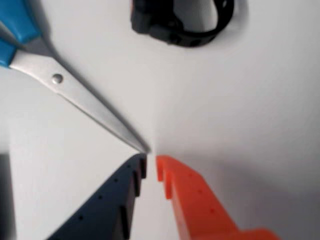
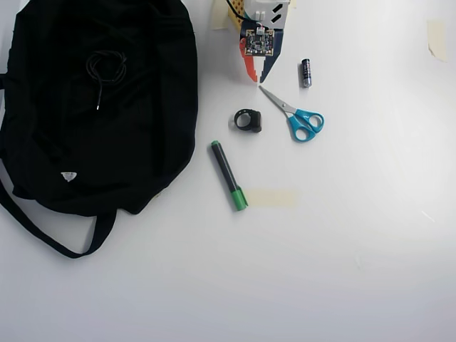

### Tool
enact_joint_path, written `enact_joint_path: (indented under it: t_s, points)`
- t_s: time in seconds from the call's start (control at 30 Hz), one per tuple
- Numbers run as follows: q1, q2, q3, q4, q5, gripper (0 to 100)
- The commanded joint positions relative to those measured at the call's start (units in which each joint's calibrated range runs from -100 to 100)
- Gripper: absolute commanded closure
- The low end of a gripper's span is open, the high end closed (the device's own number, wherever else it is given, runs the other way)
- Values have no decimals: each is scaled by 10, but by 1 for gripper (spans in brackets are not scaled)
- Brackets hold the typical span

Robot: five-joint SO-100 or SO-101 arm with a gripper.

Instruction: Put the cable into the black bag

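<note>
A coiled black cable (image 2: 105, 68) lies on top of the black bag (image 2: 142, 128), which is spread flat at the left of the overhead view. My gripper (image 2: 258, 80) is at the top middle of the table, well to the right of the bag and apart from the cable. In the wrist view the gripper (image 1: 151, 165) has a dark blue finger and an orange finger, tips nearly together with only a thin gap and nothing between them. It points down at the bare white table. The cable and the bag are out of the wrist view.
Blue-handled scissors (image 2: 296, 117) lie just below the gripper, their tip right at the fingertips in the wrist view (image 1: 75, 90). A small black clip-like object (image 2: 249, 120) (image 1: 180, 22), a green-capped marker (image 2: 228, 174), a battery (image 2: 306, 73) and tape (image 2: 271, 197) lie nearby.
</note>
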Motion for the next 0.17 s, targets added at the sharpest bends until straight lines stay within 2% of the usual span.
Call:
enact_joint_path:
  t_s: [0.0,0.13]
  points:
    - [1,-7,11,27,2,98]
    - [1,-7,11,27,2,98]
